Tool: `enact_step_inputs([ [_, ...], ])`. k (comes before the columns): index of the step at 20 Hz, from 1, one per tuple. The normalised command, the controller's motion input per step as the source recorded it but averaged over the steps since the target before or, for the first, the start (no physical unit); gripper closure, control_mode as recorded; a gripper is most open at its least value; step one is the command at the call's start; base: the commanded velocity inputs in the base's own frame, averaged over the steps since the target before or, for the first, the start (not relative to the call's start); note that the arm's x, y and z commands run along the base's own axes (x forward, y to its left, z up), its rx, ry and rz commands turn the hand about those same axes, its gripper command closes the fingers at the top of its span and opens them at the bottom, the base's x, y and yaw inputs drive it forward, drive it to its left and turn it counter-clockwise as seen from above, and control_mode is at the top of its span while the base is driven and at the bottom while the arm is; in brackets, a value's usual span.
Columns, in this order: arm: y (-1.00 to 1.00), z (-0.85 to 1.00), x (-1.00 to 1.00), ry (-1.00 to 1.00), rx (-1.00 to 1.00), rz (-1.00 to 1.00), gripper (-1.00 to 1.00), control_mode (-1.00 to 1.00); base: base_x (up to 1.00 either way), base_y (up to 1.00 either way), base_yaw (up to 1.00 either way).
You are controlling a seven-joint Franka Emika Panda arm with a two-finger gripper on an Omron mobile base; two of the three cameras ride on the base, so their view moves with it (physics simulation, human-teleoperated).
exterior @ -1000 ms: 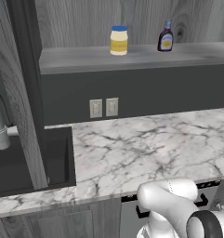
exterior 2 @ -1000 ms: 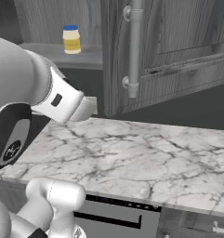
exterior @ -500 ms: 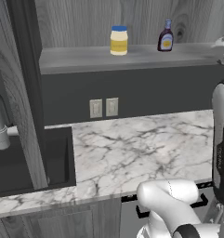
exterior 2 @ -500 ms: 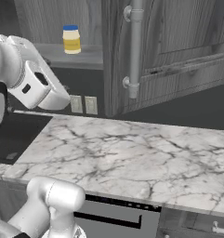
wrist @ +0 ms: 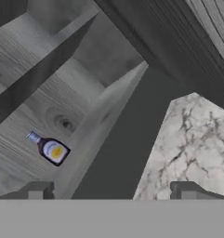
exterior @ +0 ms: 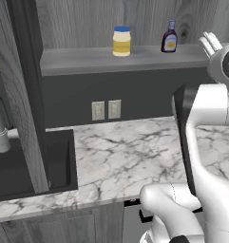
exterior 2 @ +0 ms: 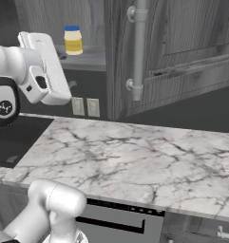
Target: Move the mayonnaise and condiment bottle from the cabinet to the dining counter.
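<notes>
Arm has swung up from low in front of the base to cabinet-shelf [exterior: 135, 61] height. Gripper [wrist: 111, 190] points at the dark wall below the shelf, jaws spread wide, holding nothing. Mayonnaise [exterior: 121, 41] and bottle stand untouched on the shelf; the reach looks just begun.

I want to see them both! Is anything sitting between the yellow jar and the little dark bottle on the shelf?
No. In the left base view, only bare grey shelf lies between the mayonnaise and the condiment bottle.
</notes>
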Motion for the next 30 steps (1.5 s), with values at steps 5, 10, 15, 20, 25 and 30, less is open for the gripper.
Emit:
enact_step_inputs([
  [5, -0.11, -0.05, 0.45, -0.29, 0.03, -0.33, -1.0, -1.0, 0.0, 0.0, 0.0],
  [10, -0.2, 0.0, 0.34, -0.33, 0.07, -0.38, -1.0, -1.0, 0.0, 0.0, 0.0],
  [15, -0.26, 0.0, 0.29, -0.29, 0.14, -0.4, -1.0, -1.0, 0.0, 0.0, 0.0],
  [20, -0.3, 0.0, 0.17, -0.25, 0.24, -0.38, -1.0, -1.0, 0.0, 0.0, 0.0],
  [25, -0.31, -0.01, 0.03, -0.3, 0.19, -0.27, -1.0, -1.0, 0.0, 0.0, 0.0],
  [30, -0.27, -0.2, 0.04, -0.28, 0.12, -0.22, -1.0, -1.0, 0.0, 0.0, 0.0],
])
